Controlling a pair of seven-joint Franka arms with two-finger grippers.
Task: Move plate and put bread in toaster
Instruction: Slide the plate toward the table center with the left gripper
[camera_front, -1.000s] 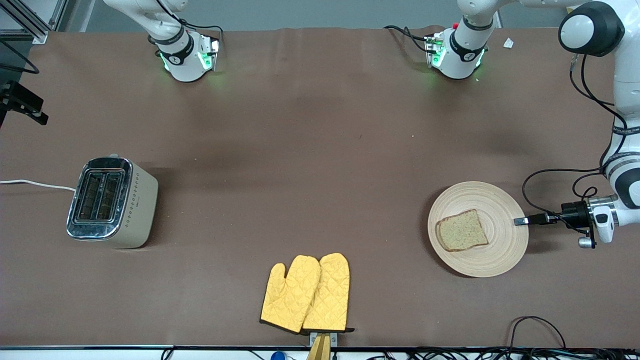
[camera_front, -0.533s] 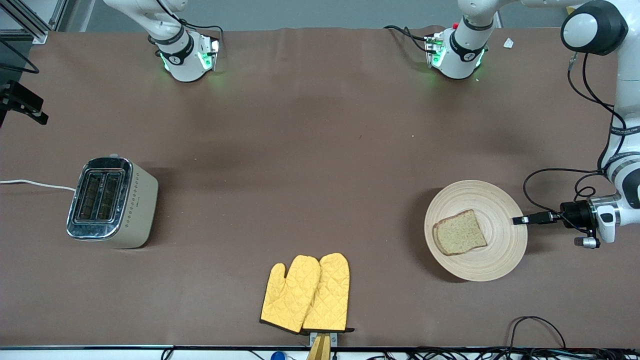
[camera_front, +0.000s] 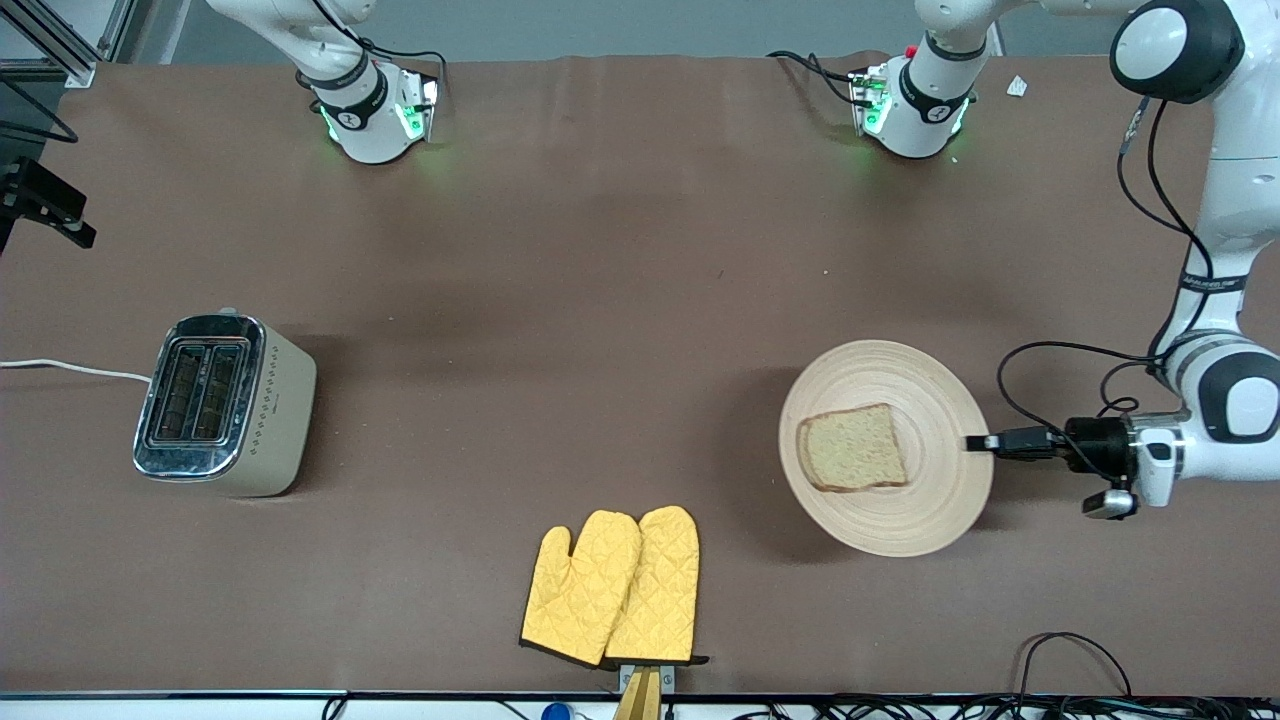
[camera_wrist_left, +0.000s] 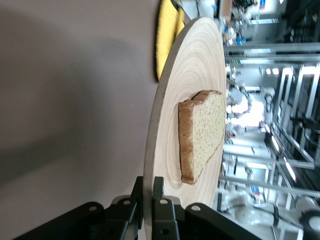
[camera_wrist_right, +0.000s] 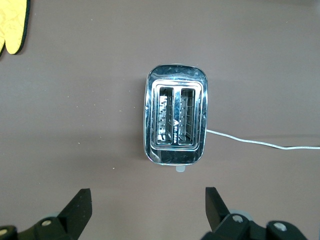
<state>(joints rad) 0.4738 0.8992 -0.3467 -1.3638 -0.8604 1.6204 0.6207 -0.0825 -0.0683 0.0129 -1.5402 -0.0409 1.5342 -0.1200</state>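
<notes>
Across the last second the plate (camera_front: 886, 447) has travelled along the brown table (camera_front: 620, 300) from the left arm's end toward the middle, away from that end and a little farther from the front camera, carried by the left gripper (camera_front: 982, 442), which stays clamped on its rim; in the left wrist view the black fingers (camera_wrist_left: 155, 192) pinch the edge of the plate (camera_wrist_left: 172, 100) from both faces. The shadow thrown beside the plate suggests it is lifted or tipped off the cloth, though I cannot tell how high. The bread (camera_front: 852, 461) has ridden along and lies on the plate, slightly off centre, its crust showing dark in the wrist view (camera_wrist_left: 200, 135). That means the plate-moving step is under way and not finished, and the slice has yet to be taken. The toaster (camera_front: 222, 403) stands unmoved well apart at the right arm's end, both slots empty, its white cord (camera_front: 70, 368) trailing off the table edge. The right gripper (camera_wrist_right: 147, 207) hangs spread wide and empty directly over the toaster (camera_wrist_right: 176, 120), waiting. A pair of yellow oven mitts (camera_front: 612, 587) lies near the front edge, between toaster and plate. Cables run along the table's near edge, and the wrist view shows racks and metal framing around the workspace.
</notes>
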